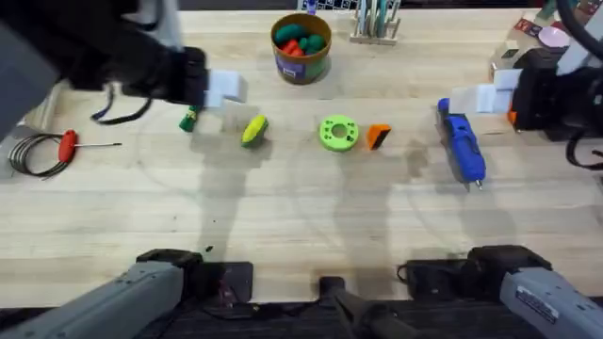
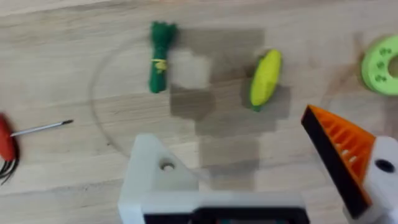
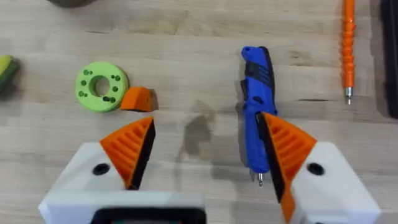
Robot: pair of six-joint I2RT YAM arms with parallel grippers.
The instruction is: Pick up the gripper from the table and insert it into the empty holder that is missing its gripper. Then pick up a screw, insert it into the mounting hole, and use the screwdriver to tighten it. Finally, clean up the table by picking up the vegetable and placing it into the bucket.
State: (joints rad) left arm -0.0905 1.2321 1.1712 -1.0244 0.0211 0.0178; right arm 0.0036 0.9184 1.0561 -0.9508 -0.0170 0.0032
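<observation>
Standing at the table's far edge, bucket (image 1: 301, 47) holding red and green vegetables, right end effector (image 3: 205, 155) spread wide, left's state unclear

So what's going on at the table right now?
Nothing is held yet. The left hand hovers above the corn-shaped vegetable with one finger mount bare, the holder. The loose orange gripper lies beside the green disc. The right hand, open, hovers by the blue screwdriver.
</observation>
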